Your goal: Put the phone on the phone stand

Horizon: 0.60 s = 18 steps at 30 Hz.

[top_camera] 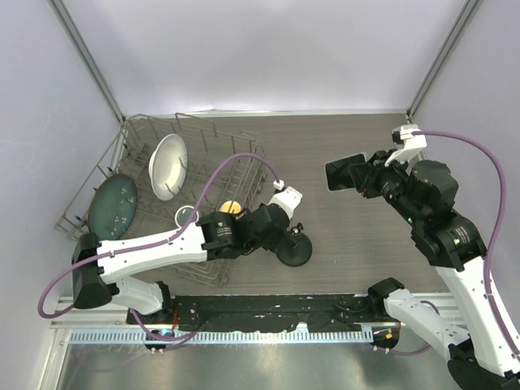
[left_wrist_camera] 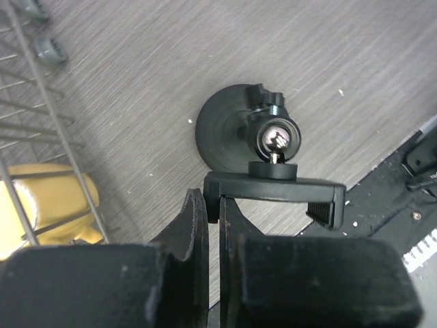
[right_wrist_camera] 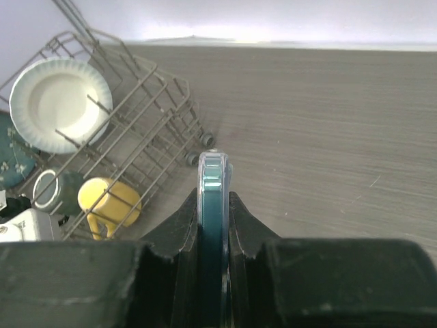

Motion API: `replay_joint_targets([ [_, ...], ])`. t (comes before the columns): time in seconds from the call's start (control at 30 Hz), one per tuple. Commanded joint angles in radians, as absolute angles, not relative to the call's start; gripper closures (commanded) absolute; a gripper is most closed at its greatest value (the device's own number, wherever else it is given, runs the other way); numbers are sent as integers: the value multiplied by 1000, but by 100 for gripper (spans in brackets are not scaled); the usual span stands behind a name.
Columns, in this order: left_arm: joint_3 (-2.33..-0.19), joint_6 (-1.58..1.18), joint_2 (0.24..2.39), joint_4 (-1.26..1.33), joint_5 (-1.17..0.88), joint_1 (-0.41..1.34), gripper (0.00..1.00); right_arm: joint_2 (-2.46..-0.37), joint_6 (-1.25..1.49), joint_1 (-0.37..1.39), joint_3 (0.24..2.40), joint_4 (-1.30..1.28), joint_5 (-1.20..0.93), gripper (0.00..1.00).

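My right pincer (right_wrist_camera: pixel 213 208) is clenched on the phone (right_wrist_camera: pixel 212 179), held on edge in the air, well apart from the stand (left_wrist_camera: pixel 222 130). My left pincer (left_wrist_camera: pixel 214 208) grips the stand's top, steadying it. What is left is to bring the phone over and seat it.

This looks like a robot test room, a kind of lab. Two white and black robot arms, the left arm (top_camera: pixel 154 248) and the right arm (top_camera: pixel 479 292), are fixed by a black rail (top_camera: pixel 268 309) at the edge of a grey table (top_camera: pixel 349 162). Plain pale walls (top_camera: pixel 260 49) and metal poles (top_camera: pixel 85 57) box the table in. A purple cable (top_camera: pixel 244 155) loops off each arm. A wire dish rack (top_camera: pixel 162 118) holds a white plate (top_camera: pixel 168 166), a green plate (top_camera: pixel 112 207) and a yellow cup (right_wrist_camera: pixel 109 201), like a pretend kitchen.
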<state>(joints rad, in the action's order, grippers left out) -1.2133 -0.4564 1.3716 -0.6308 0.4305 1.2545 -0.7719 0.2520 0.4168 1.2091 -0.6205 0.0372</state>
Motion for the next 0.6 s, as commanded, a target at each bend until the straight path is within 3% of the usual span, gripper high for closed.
replay_joint_targets([
  [0.0,-1171,-309,1344,-496,318,1261,100,-808,206,417,1298,-603,-63,100],
  [0.2,-1069,-95,1284,-338,173,1258,100,-867,138,417,1377,-805,-175,100],
  [0.4,-1078,-41,1313,-333,155,1232,100,-836,130,417,1376,-919,-91,100],
  [0.53,-1078,-67,1289,-316,160,1224,65,-818,129,417,1396,-936,-77,100],
  [0.57,-1071,-72,1281,-310,155,1223,62,-818,127,416,1407,-936,-81,100],
])
